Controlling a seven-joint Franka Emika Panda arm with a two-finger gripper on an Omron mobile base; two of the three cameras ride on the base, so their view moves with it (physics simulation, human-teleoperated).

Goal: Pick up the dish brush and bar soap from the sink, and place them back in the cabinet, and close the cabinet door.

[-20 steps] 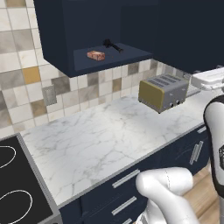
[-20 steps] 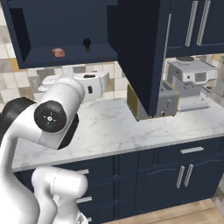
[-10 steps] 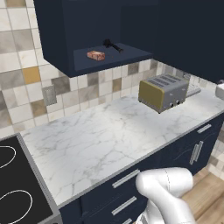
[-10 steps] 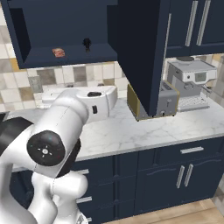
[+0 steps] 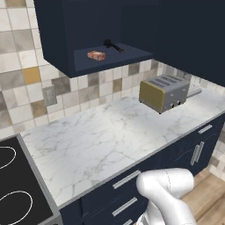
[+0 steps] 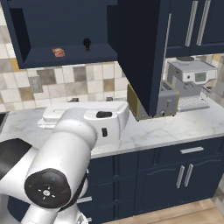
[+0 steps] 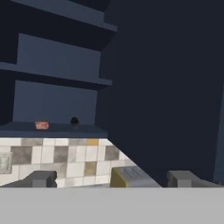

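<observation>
The cabinet stands open above the counter. On its shelf floor lie the orange-tan bar soap and, further right, the black dish brush. From the right base view the bar soap and dish brush sit on the same shelf. The cabinet door is swung out, its silver handle vertical. In the hand view my gripper is open and empty, below and in front of the shelf, with the bar soap, the dish brush and the cabinet door ahead. The sink is out of view.
A silver and yellow toaster stands on the white marble counter below the door. A black stove top lies at the left. A coffee machine sits at the right. Navy drawers run below.
My arm has swung: its upper part left the right edge of the left base view and now fills the lower left of the right base view. Soap, brush and door have not moved.
</observation>
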